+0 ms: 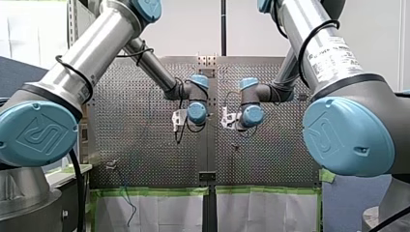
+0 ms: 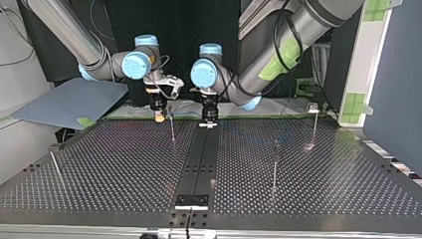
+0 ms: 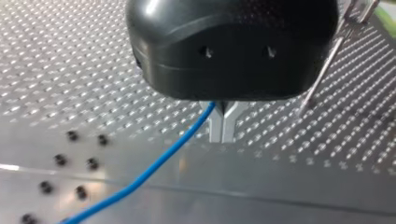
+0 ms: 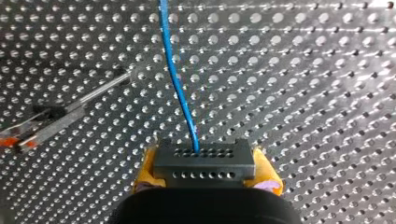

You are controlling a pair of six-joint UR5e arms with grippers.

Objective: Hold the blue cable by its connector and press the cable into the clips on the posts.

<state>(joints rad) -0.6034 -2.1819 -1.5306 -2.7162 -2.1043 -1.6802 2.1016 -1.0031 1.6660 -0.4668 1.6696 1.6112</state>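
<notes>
Step in hand: holding and lining up, with no pressing yet by my reading. My right tool (image 4: 205, 176) is pinching the dark connector (image 4: 204, 161) between its yellow pads (image 4: 144, 170). The blue cable (image 4: 180, 88) is running out of the connector straight ahead over the perforated surface (image 4: 303, 93).

My left tool (image 3: 223, 125) is showing its metal fingers pressed together. The cable seems to be nipped at their root, though the tool's body is hiding the contact.

In the top view both tools are hanging close together at upper centre of the frame, near the surface's far edge. A thin post (image 2: 172, 130) is standing just below and right of my right tool. I am seeing no cable in any clip.

Next move, as I judge it: carrying the taut span over that nearest post's clip, lining it up, then pushing down without letting the connector twist.
</notes>
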